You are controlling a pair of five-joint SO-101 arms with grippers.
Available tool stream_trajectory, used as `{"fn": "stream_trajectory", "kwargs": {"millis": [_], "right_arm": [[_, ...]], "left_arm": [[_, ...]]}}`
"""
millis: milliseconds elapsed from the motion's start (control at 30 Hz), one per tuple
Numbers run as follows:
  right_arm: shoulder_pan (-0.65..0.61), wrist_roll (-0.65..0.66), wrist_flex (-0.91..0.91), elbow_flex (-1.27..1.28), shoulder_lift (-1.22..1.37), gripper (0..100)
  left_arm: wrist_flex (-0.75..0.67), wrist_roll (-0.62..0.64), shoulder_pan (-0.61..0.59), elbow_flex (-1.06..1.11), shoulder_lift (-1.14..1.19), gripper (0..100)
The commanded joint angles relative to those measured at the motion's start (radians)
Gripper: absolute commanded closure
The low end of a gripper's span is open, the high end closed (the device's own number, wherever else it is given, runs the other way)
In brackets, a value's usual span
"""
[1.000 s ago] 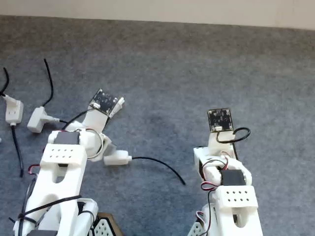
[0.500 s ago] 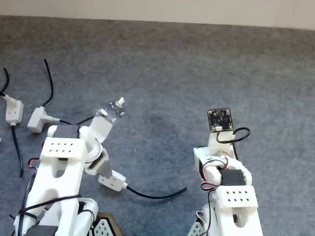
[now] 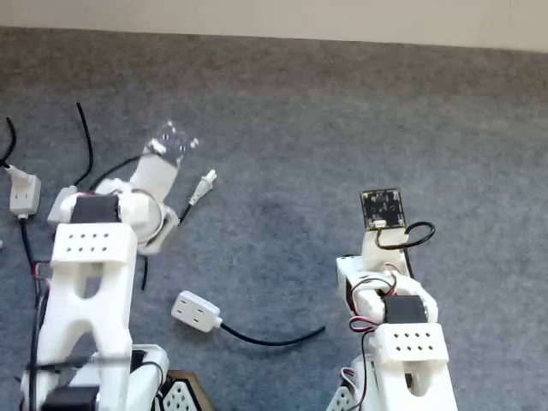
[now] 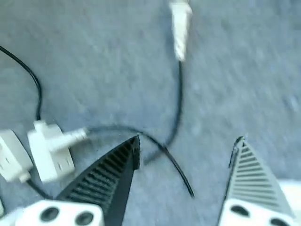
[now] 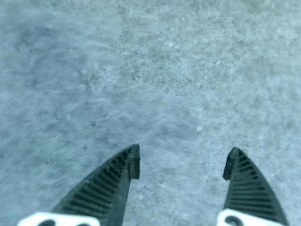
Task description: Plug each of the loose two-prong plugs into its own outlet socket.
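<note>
**High view.** Your left arm stands at the 9 o'clock side, wrist aimed toward 1 o'clock. The loose plug lies on the grey carpet at about 4 o'clock from the wrist tip, near but apart. The socket block lies at 5 o'clock from the arm, untouched, and its black cord trails toward 3 o'clock. A second socket block sits at the 9 o'clock edge. Your right arm stands at 5 o'clock.

Change: a second ago the left arm was beside the socket block. Half a second ago it was still beside the block on the carpet. Now the arm has swung toward 11 o'clock and the block lies where it was left. The plug and the right arm have not shifted.

The plug is small and white, narrow end toward 1 o'clock, with a black cord off its tail toward 7 o'clock.

**Left wrist view.** The left gripper is spread wide with nothing between its pads. The plug lies well beyond the fingertips, blurred, so its prongs cannot be made out. Its cord runs back across the carpet between the jaws. A white block lies just beside one finger.

**Right wrist view.** The right gripper is spread wide over carpet, holding nothing.
</note>
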Motion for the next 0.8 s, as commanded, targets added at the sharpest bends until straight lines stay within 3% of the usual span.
{"fn": "stream_trajectory", "kwargs": {"millis": [0, 167, 400, 767], "right_arm": [[-0.025, 0.011, -0.018, 0.01, -0.015, 71.7], [-0.025, 0.011, -0.018, 0.015, -0.015, 71.7], [-0.025, 0.011, -0.018, 0.015, -0.019, 71.7], [-0.025, 0.011, -0.018, 0.015, -0.019, 71.7]], "left_arm": [[-0.14, 0.051, 0.058, -0.108, 0.189, 69], [-0.163, 0.123, 0.079, -0.364, 0.542, 70], [-0.127, 0.129, 0.081, -0.714, 0.946, 79], [0.124, 0.126, 0.17, -1.004, 1.184, 82]]}}
